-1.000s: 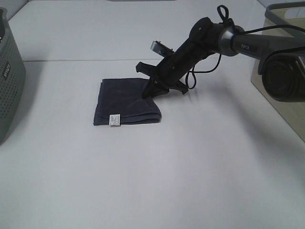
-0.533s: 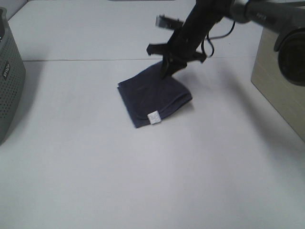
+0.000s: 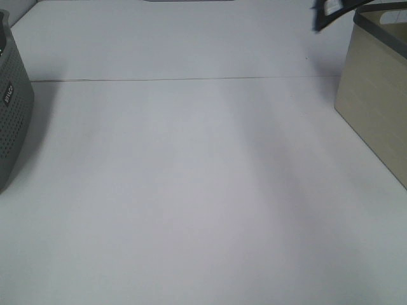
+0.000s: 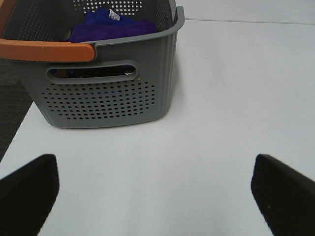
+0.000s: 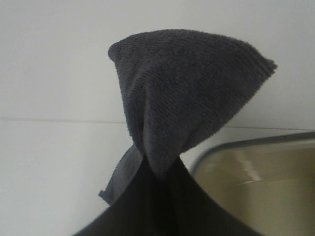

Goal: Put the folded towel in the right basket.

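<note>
Exterior high: right gripper (image 5: 156, 172) clutched folded towel (image 3: 325, 14) at one o'clock (barely visible); early release would miss right basket (image 3: 375, 101).

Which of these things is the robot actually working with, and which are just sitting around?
Part of the job: dark towel, pinched in the right gripper; beige right basket.
Just there: grey left basket with purple cloth inside; left gripper, open and empty.
</note>
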Action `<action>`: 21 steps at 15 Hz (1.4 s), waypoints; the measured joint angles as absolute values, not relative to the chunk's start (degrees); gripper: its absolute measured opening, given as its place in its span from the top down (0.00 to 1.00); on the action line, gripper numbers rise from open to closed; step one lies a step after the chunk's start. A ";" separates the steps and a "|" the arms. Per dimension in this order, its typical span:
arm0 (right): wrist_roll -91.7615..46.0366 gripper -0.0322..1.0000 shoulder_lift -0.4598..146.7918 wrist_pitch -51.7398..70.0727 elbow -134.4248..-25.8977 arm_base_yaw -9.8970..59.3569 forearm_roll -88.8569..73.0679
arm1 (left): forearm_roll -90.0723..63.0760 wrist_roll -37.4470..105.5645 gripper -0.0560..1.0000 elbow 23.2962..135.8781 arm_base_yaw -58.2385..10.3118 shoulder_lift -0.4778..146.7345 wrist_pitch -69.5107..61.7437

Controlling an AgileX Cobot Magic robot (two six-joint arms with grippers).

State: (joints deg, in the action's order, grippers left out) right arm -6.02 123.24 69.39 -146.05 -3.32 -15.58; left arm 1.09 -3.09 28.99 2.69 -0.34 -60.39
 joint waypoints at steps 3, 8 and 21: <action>-4.53 0.93 118.66 69.44 -146.10 -12.78 -8.19 | 1.09 -3.09 0.01 28.99 2.69 -0.34 -60.39; -5.04 0.90 118.72 69.84 -137.51 -18.11 -2.52 | 1.09 -3.09 0.01 28.99 2.69 -0.34 -60.39; 0.00 0.02 108.12 69.27 -124.22 -6.02 0.40 | 1.09 -2.98 0.01 28.99 2.69 -0.34 -60.39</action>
